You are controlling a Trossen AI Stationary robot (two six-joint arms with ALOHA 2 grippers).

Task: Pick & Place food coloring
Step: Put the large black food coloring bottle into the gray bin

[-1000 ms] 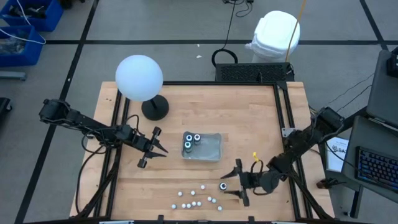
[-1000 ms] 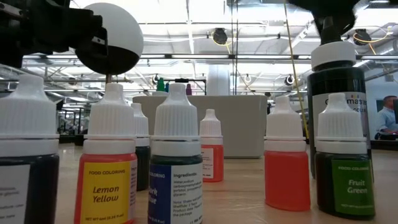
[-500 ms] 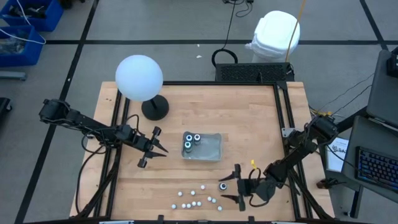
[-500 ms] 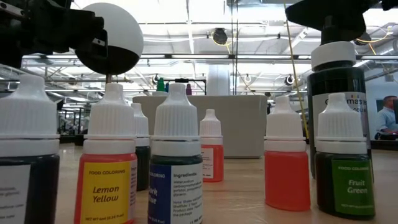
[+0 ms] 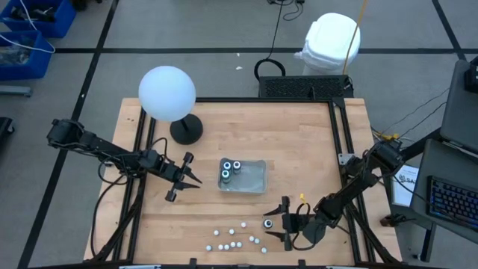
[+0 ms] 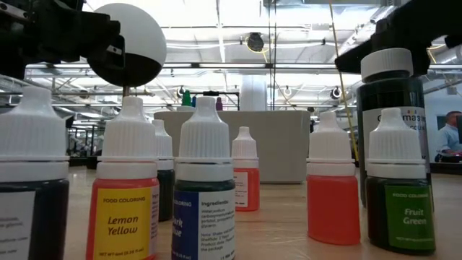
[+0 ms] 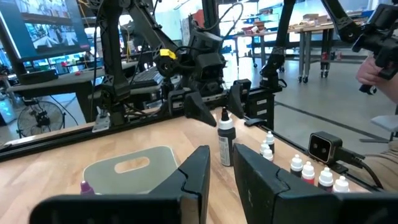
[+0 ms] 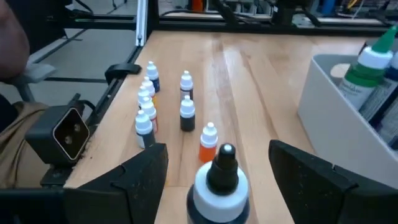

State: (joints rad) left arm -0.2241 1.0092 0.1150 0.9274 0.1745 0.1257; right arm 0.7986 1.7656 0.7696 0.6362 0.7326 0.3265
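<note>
The food coloring shows as several small white-capped bottles [image 5: 233,239] standing near the table's front edge, among them a yellow one [image 6: 130,209] and a green one [image 6: 399,198]. A taller dark bottle [image 5: 267,223] with a white collar and black tip [image 8: 221,174] stands to their right. My right gripper [image 5: 275,225] is open wide, one finger on either side of this bottle's top, apart from it. Three more bottles [image 5: 230,169] stand in the clear tray [image 5: 254,183]. My left gripper [image 5: 193,181] hovers left of the tray, narrowly open and holding nothing.
A white globe lamp [image 5: 166,93] on a dark base [image 5: 185,131] stands at the far left of the table. Black frame rails [image 5: 340,149] run along the table's sides. Bare wood lies between the tray and the row of small bottles.
My right gripper has come down and tipped a little lower over the tall dark bottle, so that its open fingers now stand at the level of the bottle's cap. The bottles have kept still.
</note>
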